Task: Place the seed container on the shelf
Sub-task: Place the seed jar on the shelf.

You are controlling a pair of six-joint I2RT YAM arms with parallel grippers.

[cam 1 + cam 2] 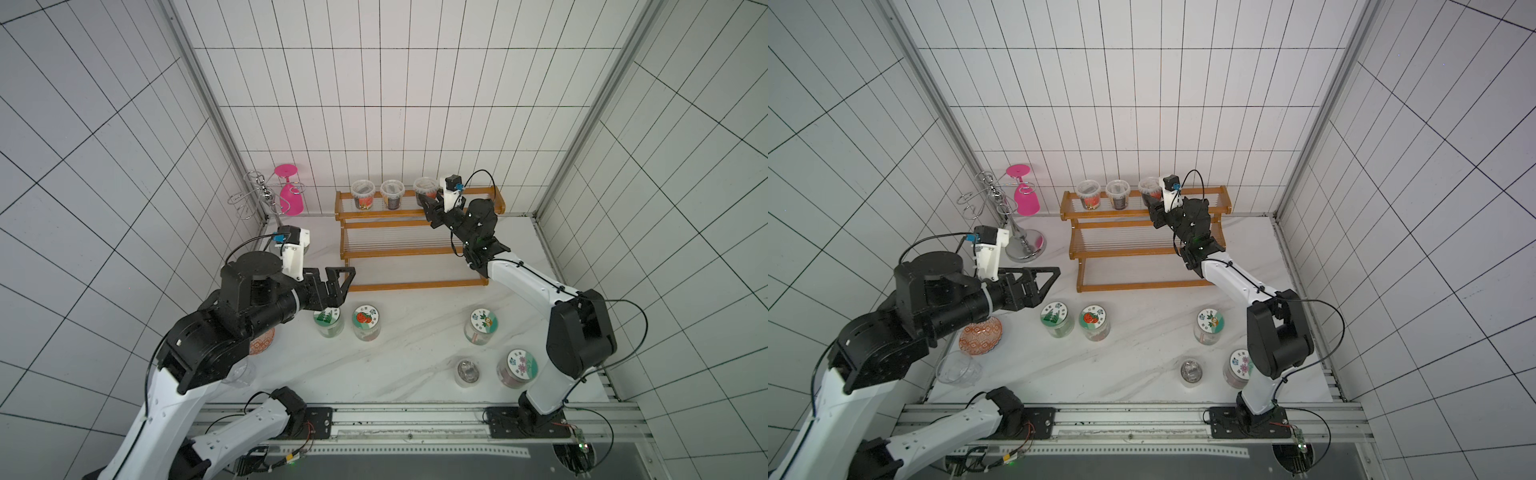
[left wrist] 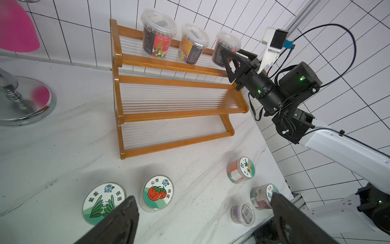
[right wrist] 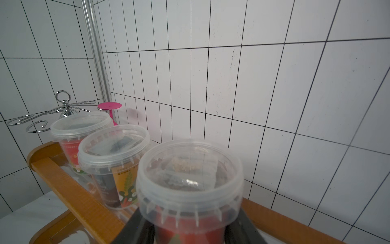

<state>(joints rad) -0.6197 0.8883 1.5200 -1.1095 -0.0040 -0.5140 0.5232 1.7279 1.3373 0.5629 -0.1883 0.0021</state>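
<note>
The shelf (image 1: 395,214) (image 1: 1121,216) (image 2: 168,115) is an orange-brown three-tier rack standing against the back wall. The seed container (image 1: 424,188) (image 1: 1148,188) (image 2: 228,42) (image 3: 190,179), a clear lidded tub with a red label, is at the top tier. My right gripper (image 1: 428,205) (image 1: 1154,205) (image 2: 223,55) (image 3: 190,234) is shut on its lower body. Whether the tub's base rests on the board is hidden. My left gripper (image 1: 343,291) (image 1: 1046,286) (image 2: 202,211) hangs open and empty above the table, in front of the shelf's left end.
Two similar tubs (image 1: 362,193) (image 1: 392,193) stand left of the held one on the top tier. Several round lidded jars (image 1: 366,322) (image 1: 482,324) (image 1: 519,368) sit on the table. A wire stand with a pink glass (image 1: 289,195) is at the back left, and a patterned bowl (image 1: 980,334) lies under my left arm.
</note>
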